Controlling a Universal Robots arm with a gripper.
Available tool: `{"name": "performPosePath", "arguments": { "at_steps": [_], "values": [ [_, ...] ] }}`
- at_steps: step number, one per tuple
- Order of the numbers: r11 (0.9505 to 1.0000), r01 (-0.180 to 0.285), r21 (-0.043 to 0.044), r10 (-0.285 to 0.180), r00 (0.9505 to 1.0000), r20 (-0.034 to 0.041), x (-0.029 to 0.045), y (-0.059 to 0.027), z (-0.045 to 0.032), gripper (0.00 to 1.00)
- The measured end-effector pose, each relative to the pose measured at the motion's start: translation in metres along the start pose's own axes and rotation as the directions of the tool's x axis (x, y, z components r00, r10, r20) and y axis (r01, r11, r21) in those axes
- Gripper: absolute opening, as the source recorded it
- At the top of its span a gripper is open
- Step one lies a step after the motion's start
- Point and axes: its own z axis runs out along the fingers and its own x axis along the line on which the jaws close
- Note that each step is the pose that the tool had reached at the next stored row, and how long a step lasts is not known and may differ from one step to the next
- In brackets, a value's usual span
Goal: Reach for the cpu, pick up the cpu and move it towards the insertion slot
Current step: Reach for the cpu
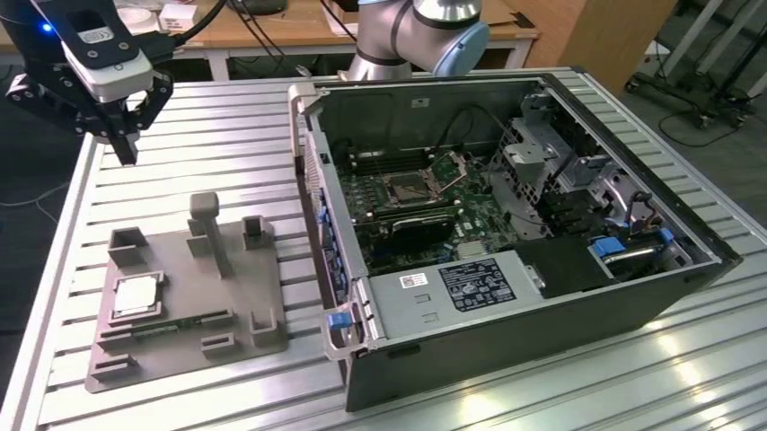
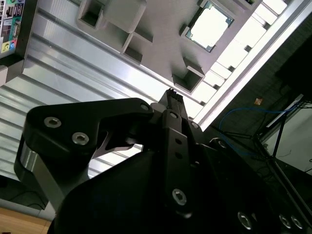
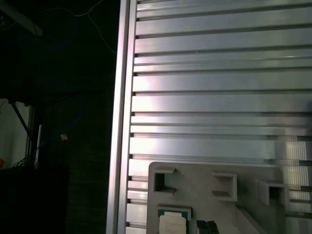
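Observation:
The cpu (image 1: 138, 294), a flat silver square, lies in a recess of the grey holder block (image 1: 228, 283) on the slatted table, toward the exterior view's left. It also shows in the second wrist view, cpu (image 2: 210, 25), and in the first wrist view, cpu (image 3: 173, 222). My gripper (image 1: 124, 151) hangs well above and beyond the block, over the table's left rim, its dark fingers (image 2: 173, 97) pressed together, shut and holding nothing. The insertion slot (image 1: 414, 187) sits on the green board inside the open computer case (image 1: 504, 359), its metal plate hinged up.
A thin green memory stick (image 1: 180, 325) lies along the block's near side, and upright grey posts (image 1: 207, 229) rise from the block. The case wall (image 1: 314, 180) stands between block and socket. Beyond the table's left rim (image 3: 122, 117) is dark floor with cables.

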Motion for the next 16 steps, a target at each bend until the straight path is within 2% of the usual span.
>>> {"name": "performPosePath", "arguments": {
  "at_steps": [10, 14, 16],
  "values": [
    [1.0, 0.001, 0.0, -0.001, 1.0, -0.0001, 0.0008, -0.0004, 0.0, 0.11],
    [1.0, 0.006, 0.0, -0.006, 1.0, -0.0004, 0.0075, -0.0017, 0.0009, 0.11],
    [1.0, 0.009, 0.0, -0.009, 1.0, -0.0004, 0.0089, -0.0051, 0.0014, 0.11]
  ]
}}
